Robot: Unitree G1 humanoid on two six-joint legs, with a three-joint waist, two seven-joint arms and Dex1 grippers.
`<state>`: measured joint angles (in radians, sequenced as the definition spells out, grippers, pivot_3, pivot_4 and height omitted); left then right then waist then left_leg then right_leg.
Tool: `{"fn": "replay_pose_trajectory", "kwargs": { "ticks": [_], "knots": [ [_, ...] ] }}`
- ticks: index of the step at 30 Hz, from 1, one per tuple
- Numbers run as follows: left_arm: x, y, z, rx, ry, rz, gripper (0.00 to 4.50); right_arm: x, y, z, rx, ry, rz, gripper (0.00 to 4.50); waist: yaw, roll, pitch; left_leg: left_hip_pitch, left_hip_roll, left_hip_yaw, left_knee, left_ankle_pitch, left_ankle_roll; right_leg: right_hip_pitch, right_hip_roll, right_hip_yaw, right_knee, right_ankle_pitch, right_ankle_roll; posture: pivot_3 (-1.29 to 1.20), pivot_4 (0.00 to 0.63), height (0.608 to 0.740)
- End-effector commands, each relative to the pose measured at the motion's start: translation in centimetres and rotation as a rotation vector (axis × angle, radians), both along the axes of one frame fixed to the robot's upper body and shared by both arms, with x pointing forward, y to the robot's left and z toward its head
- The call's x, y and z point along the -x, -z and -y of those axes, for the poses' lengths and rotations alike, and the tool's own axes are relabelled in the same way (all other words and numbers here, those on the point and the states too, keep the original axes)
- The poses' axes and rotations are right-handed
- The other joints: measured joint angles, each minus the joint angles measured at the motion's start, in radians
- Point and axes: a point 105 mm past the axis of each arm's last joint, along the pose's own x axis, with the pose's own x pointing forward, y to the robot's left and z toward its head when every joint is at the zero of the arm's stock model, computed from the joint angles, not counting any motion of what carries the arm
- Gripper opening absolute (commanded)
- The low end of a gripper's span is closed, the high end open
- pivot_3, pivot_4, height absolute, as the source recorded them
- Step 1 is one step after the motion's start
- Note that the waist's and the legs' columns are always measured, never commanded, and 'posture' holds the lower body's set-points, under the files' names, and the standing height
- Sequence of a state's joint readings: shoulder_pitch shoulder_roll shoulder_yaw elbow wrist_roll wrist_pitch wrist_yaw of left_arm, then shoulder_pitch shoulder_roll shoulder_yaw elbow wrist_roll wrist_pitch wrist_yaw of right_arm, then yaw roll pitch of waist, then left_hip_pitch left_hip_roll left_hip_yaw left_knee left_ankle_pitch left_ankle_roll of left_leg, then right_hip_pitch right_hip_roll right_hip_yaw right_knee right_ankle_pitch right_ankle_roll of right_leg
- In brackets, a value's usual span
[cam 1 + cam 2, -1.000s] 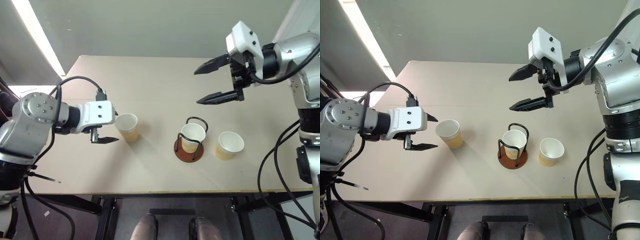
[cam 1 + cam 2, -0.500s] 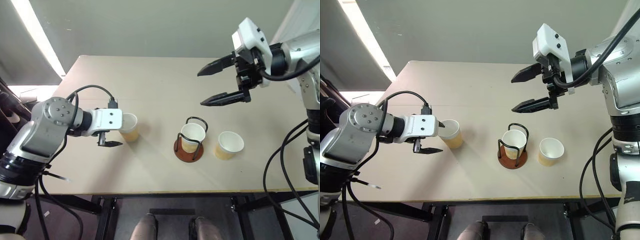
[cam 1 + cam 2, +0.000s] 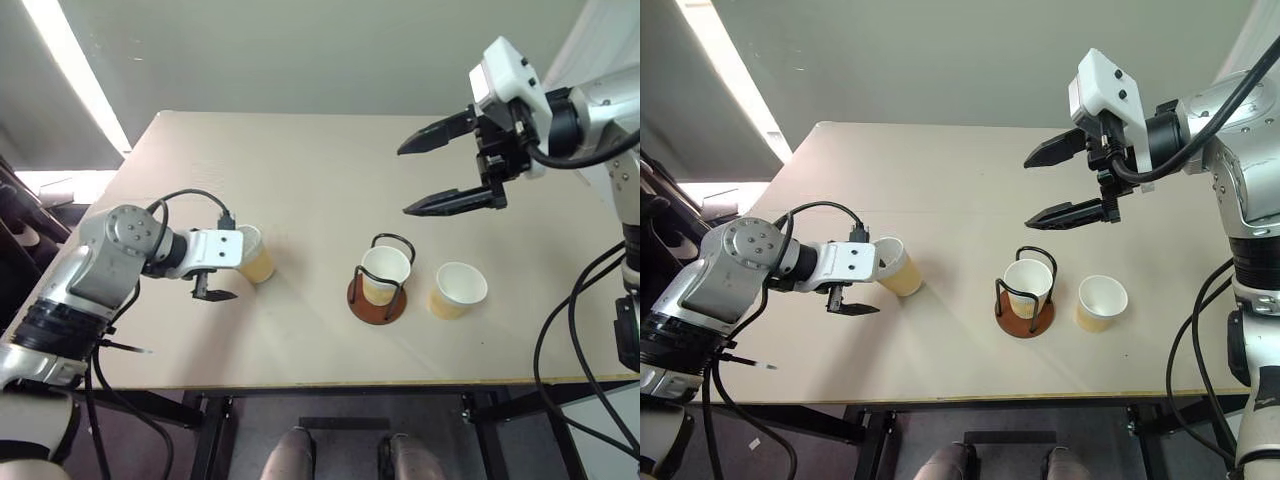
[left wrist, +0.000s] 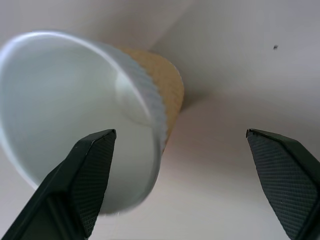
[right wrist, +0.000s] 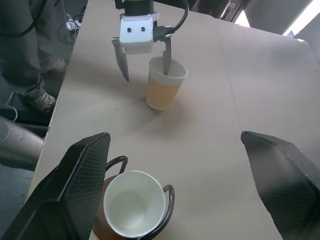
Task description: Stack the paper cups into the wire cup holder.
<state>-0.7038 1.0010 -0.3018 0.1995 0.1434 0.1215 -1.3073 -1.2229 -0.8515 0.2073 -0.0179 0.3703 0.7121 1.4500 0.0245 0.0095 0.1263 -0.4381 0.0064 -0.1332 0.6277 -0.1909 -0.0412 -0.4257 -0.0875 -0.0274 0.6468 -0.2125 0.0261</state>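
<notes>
1. the table [image 3: 300,170] carries the wire cup holder [image 3: 378,290] near its front middle, with one paper cup [image 3: 385,272] already seated upright in it
2. a second cup [image 3: 457,289] stands just beside the holder on the robot's right; the third cup [image 3: 255,253] sits well apart on the left
3. the left hand [image 3: 228,268] is the nearer one: it is low at the third cup, jaws spread, one finger [image 5: 166,59] inside the rim and the other [image 5: 122,62] outside the wall
4. that cup leans toward the hand, its long axis off upright
5. the right hand [image 3: 452,166] hovers high behind the holder, wide open and empty
</notes>
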Motion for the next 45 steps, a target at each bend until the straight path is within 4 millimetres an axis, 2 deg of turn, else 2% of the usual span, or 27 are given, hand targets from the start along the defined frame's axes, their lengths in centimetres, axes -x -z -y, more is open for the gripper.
{"fn": "replay_pose_trajectory", "kwargs": {
  "ticks": [1,10,11,15,22,28,37,38,45],
  "knots": [
    [-0.5,-1.4,0.6,0.015,0.025,0.043,3.52,0.6,-1.2,0.4,-0.023,0.002,0.053,4.36,0.001,0.0,0.0,0.0,0.0,0.0,0.0,0.0,0.0,0.0,0.0,0.0,0.0,0.0,0.0,0.0,0.15,0.74],
    [-0.5,-4.0,1.8,0.076,0.074,0.062,0.23,0.3,-1.0,0.7,-0.019,0.016,0.056,4.36,0.0,0.0,0.0,0.0,0.0,0.0,0.0,0.0,0.0,0.0,0.0,0.0,0.0,0.0,0.0,0.0,0.15,0.74],
    [-0.3,-4.6,2.1,0.085,0.096,0.056,0.04,0.3,-0.9,0.9,-0.017,0.02,0.054,4.36,0.0,0.0,0.0,0.0,0.0,0.0,0.0,0.0,0.0,0.0,0.0,0.0,0.0,0.0,0.001,0.0,0.15,0.74],
    [0.9,-6.7,3.4,0.163,0.177,0.005,0.04,0.2,-0.7,1.2,-0.015,0.022,0.051,4.36,0.0,0.0,0.0,-0.001,0.0,0.0,0.001,0.0,0.0,0.0,0.0,0.0,0.0,0.0,0.001,0.0,0.15,0.74],
    [2.4,-12.5,7.4,0.419,0.296,-0.038,0.04,0.6,0.4,2.4,-0.025,0.04,-0.015,4.36,0.009,-0.001,0.0,-0.002,-0.001,0.0,0.002,0.001,0.0,0.0,0.0,0.0,-0.001,0.001,0.002,0.0,0.15,0.74],
    [3.6,-16.3,10.8,0.57,0.424,-0.064,0.04,0.3,1.5,3.5,-0.041,0.129,-0.038,4.36,0.007,-0.001,0.0,-0.002,-0.001,0.001,0.002,0.001,0.0,0.001,0.0,0.0,-0.002,0.004,0.007,0.0,0.15,0.74],
    [4.2,-16.9,13.7,0.577,0.563,-0.146,0.04,1.3,3.2,5.5,-0.042,0.257,-0.088,4.36,0.008,-0.001,0.0,-0.002,0.0,0.002,0.003,0.002,0.002,0.002,0.0,0.001,-0.003,0.009,0.018,0.0,0.15,0.74],
    [4.3,-16.8,13.9,0.569,0.575,-0.152,0.04,1.5,3.3,5.5,-0.04,0.264,-0.093,4.36,0.008,-0.001,0.0,-0.002,0.0,0.002,0.003,0.002,0.002,0.002,0.0,0.002,-0.004,0.011,0.022,0.0,0.15,0.74],
    [4.1,-14.9,16.7,0.484,0.678,-0.221,0.04,2.5,4.0,6.8,-0.037,0.348,-0.093,4.36,0.016,-0.001,0.0,-0.003,-0.001,0.002,0.006,0.002,0.003,0.003,-0.001,0.002,-0.005,0.011,0.023,0.0,0.15,0.74]
  ]
}}
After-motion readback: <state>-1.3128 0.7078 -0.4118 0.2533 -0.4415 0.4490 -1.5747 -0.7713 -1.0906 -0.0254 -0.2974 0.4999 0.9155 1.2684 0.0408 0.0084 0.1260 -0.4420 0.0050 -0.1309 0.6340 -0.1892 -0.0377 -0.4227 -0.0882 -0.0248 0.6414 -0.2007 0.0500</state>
